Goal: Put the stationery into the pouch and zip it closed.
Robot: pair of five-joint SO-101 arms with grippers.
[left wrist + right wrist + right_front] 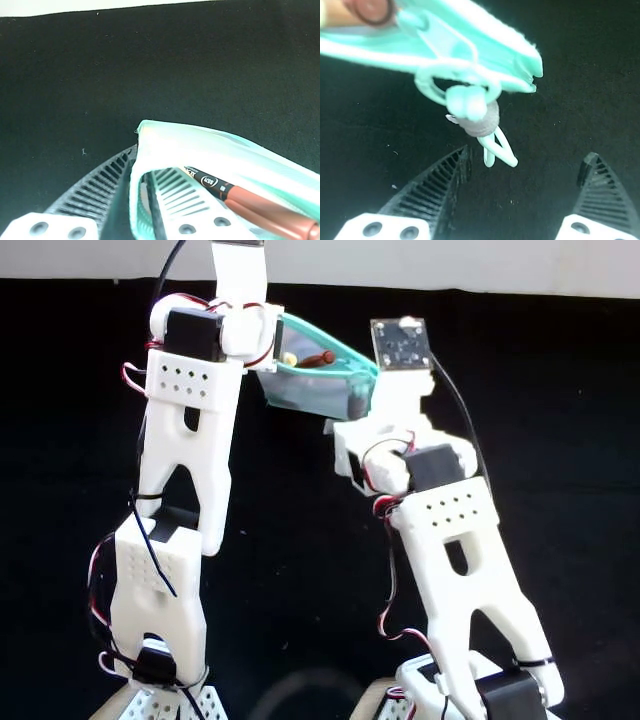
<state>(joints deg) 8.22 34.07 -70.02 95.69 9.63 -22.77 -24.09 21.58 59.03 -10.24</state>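
Over the table [560, 390], pouch [310, 390] tight in left pincer [142, 165], zip pull [470, 102] near open right pincer [528, 151].

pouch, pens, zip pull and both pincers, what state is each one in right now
pouch: unzipped, mouth open, held up off the table
brown pens: inside the pouch
zip pull: hanging free at the pouch's end, not gripped
left pincer: shut on the pouch's edge
right pincer: open, holding nothing, close to the zip pull
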